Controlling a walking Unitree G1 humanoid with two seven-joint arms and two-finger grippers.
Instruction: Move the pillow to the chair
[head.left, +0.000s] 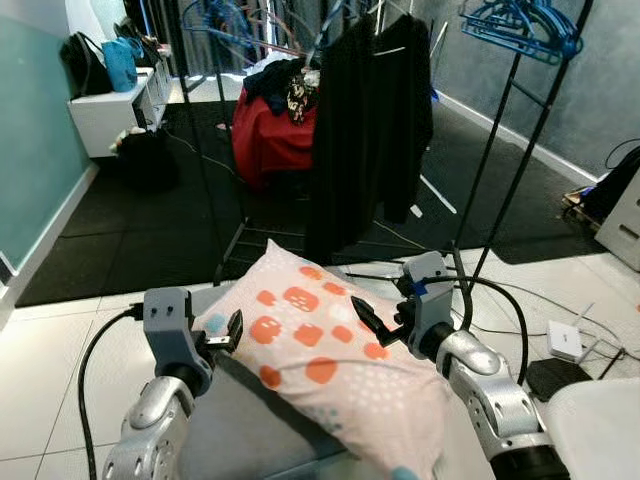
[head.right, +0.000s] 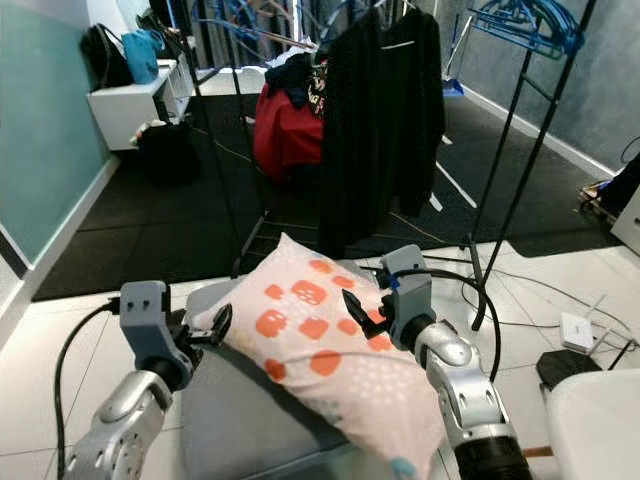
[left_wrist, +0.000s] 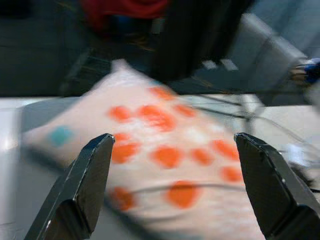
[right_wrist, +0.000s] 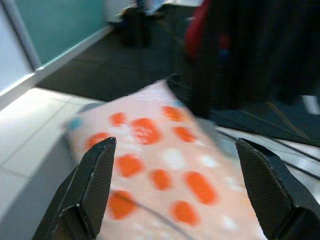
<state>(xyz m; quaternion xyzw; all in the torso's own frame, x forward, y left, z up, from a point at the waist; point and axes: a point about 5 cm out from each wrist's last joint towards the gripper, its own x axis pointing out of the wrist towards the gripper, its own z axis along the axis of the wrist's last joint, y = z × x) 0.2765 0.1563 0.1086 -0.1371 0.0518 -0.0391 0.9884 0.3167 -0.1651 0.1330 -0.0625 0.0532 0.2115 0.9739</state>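
**Pillow between two spread grippers**

The pillow (head.left: 320, 345), pale pink with orange spots, lies tilted on a grey seat (head.left: 235, 420), one corner pointing toward the clothes rack (head.left: 510, 130); the left gripper (head.left: 226, 335) sits at its left edge, fingers apart; the right gripper (head.left: 375, 322) sits at its right side, fingers likewise spread; black garments (head.left: 370, 120) hang just beyond, a red heap (head.left: 270, 140) behind them on dark flooring.
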